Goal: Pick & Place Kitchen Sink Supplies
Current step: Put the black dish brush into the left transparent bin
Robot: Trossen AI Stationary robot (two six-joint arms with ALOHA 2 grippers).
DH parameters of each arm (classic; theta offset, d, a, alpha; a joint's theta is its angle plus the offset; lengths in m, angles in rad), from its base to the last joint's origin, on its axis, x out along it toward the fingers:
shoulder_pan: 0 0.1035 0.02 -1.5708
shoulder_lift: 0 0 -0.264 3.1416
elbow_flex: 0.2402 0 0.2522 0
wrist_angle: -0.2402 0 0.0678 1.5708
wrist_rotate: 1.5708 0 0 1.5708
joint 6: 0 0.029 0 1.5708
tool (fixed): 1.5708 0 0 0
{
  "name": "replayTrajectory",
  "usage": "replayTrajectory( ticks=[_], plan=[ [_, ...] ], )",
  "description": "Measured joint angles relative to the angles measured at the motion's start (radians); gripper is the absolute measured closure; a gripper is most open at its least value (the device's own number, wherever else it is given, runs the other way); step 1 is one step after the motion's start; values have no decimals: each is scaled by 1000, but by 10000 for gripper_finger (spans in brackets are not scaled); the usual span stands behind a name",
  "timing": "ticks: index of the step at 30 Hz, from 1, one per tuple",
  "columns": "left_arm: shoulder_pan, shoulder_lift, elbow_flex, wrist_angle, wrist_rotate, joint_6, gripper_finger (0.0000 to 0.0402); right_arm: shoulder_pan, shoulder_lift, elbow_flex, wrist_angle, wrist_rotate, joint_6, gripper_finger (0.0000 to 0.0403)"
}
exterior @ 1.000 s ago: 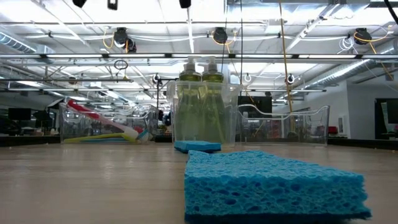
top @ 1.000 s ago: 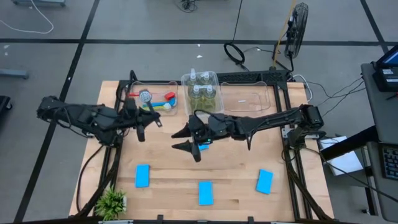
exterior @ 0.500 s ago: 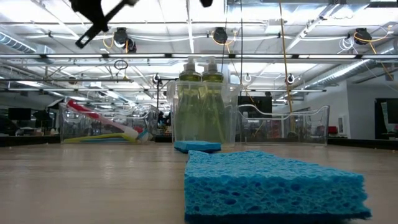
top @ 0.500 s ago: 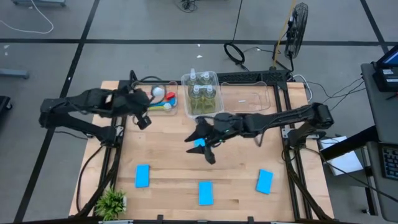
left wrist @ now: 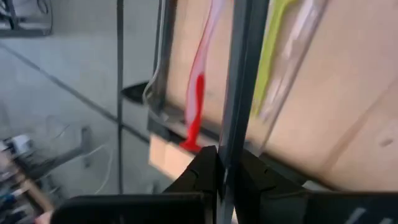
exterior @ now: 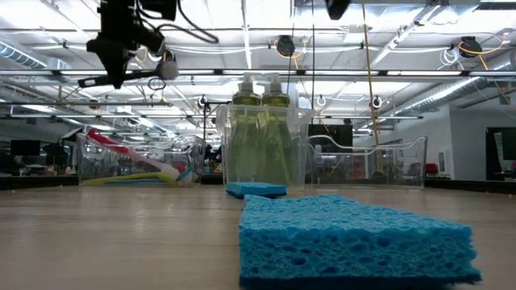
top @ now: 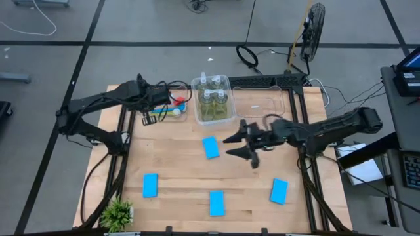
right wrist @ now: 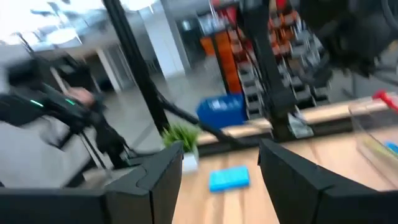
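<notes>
- Since the earlier frames, the right gripper (top: 244,147) has drawn back to the right and left one flat bright-blue rectangular sponge (top: 210,147) lying bare on the wooden table (top: 177,164), while the left gripper (top: 156,105) has moved out over the far-left clear plastic bin (top: 184,117).
- That right gripper hangs above the table's middle right, its two dark fingers (right wrist: 155,171) spread wide with nothing between them.
- Left gripper fingers (left wrist: 205,174) are closed tight on a slim grey long-handled brush (exterior: 129,75), held high over the left bin.
- Inside that bin lie a red brush (left wrist: 198,106) and a yellow-green brush (left wrist: 270,56); a blue brush head (top: 178,103) shows there too.
- Four small clear bottles of yellow-green liquid with white tops (top: 214,98) stand in the middle clear bin (top: 230,113).
- Three more blue sponges lie along the near side: left (top: 150,185), middle (top: 217,202) and right (top: 279,191).
- A small green leafy plant (top: 117,213) sits at the near left corner.
</notes>
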Motion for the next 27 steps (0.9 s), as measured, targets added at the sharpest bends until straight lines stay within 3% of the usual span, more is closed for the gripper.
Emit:
replayTrajectory(
  ticks=[8,16,27],
  plan=[
    [117,25,0,-21,-79,237,381,18,-123,-217,250,1,47,205],
    [191,24,-18,7,-74,394,381,18,-140,-238,246,27,54,204],
    [211,34,-186,224,-14,416,381,18,-139,-238,244,25,52,203]
  ],
)
